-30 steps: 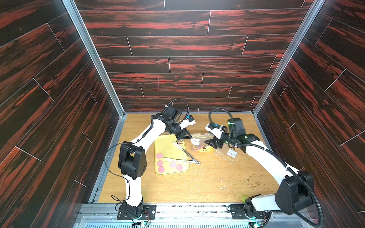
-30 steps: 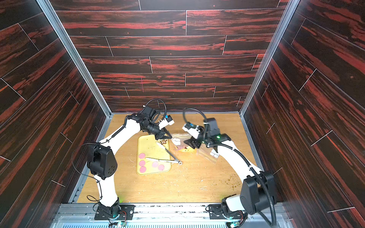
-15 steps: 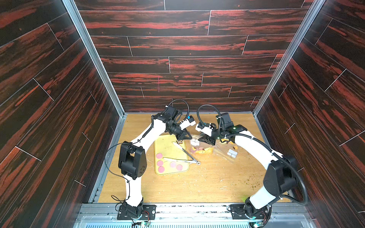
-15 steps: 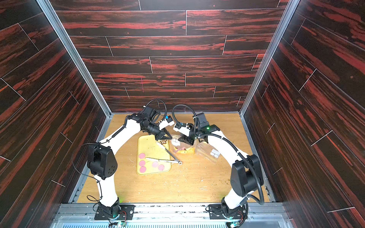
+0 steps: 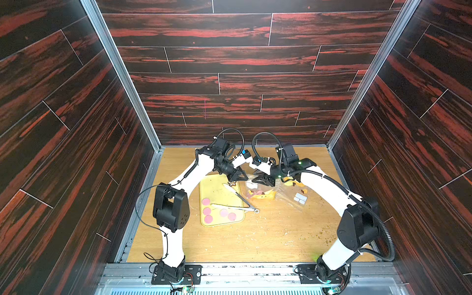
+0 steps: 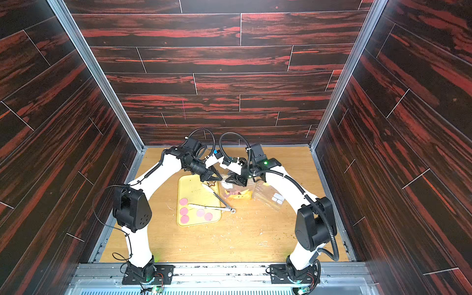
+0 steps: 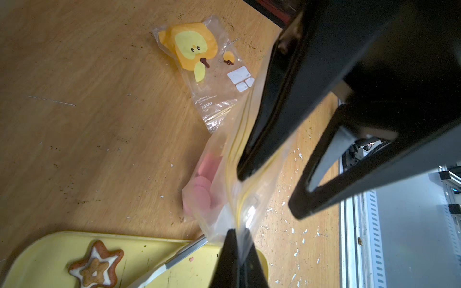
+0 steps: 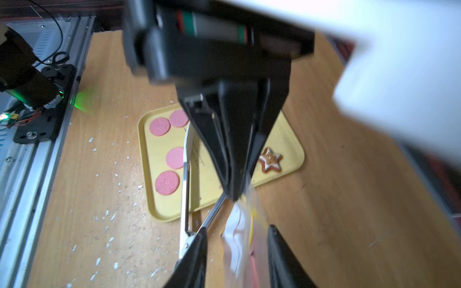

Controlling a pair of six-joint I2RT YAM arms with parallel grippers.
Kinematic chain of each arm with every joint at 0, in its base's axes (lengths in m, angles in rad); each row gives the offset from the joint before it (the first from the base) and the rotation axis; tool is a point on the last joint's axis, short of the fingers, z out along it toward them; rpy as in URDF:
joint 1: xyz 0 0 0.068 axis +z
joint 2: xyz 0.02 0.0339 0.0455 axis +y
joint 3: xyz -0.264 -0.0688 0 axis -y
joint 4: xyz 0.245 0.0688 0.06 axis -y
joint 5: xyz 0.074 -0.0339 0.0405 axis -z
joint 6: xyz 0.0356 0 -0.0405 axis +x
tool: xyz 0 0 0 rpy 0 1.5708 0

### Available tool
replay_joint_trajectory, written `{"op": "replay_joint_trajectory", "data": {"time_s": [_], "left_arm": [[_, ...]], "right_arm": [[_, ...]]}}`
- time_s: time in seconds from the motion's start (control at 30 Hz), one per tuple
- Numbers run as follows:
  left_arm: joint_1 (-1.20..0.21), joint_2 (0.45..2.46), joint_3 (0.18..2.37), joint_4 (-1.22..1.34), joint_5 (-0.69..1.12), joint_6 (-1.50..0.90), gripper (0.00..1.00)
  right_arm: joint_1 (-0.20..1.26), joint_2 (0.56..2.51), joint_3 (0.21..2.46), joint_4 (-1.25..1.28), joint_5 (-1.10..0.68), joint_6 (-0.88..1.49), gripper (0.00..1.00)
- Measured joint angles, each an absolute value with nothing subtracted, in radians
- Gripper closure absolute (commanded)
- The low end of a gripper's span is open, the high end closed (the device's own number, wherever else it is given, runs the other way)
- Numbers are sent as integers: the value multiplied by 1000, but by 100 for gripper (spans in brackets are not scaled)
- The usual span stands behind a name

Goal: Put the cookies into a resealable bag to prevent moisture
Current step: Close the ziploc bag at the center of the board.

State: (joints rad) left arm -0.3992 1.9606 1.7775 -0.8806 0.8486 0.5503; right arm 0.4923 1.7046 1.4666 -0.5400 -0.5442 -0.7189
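Several pink cookies (image 5: pixel 207 211) (image 6: pixel 184 211) (image 8: pixel 166 182) lie on the yellow tray (image 5: pixel 217 186) (image 8: pixel 287 139). More pink cookies (image 7: pixel 203 192) sit inside a clear resealable bag (image 5: pixel 258 192) (image 7: pixel 219 217) (image 8: pixel 237 237) just right of the tray. My left gripper (image 5: pixel 240 178) (image 7: pixel 237 232) (image 8: pixel 233 197) is shut on the bag's yellow-striped top edge and holds it up. My right gripper (image 5: pixel 261 180) (image 8: pixel 237 229) stands open, one finger on each side of that raised edge; a finger (image 7: pixel 252 159) lies against the zip strip.
Metal tongs (image 5: pixel 238 207) (image 8: pixel 185 174) lie across the tray with their hinge over its right rim. A star-shaped iced biscuit (image 7: pixel 96 264) (image 8: pixel 270 159) sits at the tray's far end. A second clear bag with a duck print (image 5: pixel 293 195) (image 7: pixel 199 54) lies further right. Crumbs dot the table.
My right arm has swung left from the second bag to the bag held by my left gripper, and its jaws have narrowed round the bag's edge. The left arm has not moved.
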Motion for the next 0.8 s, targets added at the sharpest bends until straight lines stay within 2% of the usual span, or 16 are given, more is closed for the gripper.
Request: {"op": "replay_joint_trajectory", "data": {"time_s": [0.37,0.43,0.63,0.7,0.8], "left_arm": [[-398,1961,1779,-906,853,551,100],[-398,1961,1779,-907,853,551,100],[-398,1961,1779,-905,852,551,100],[-399,1961,1779,-904,852,551,100],[-399,1961,1779,-897,850,551,100]], "right_arm": [[521,1749,1499,-575,-476,-723,91],[522,1748,1499,-578,-457,-724,100],[529,1748,1503,-583,-414,-729,99],[530,1747,1503,-583,-402,-731,94],[537,1745,1503,-582,-367,-734,92]]}}
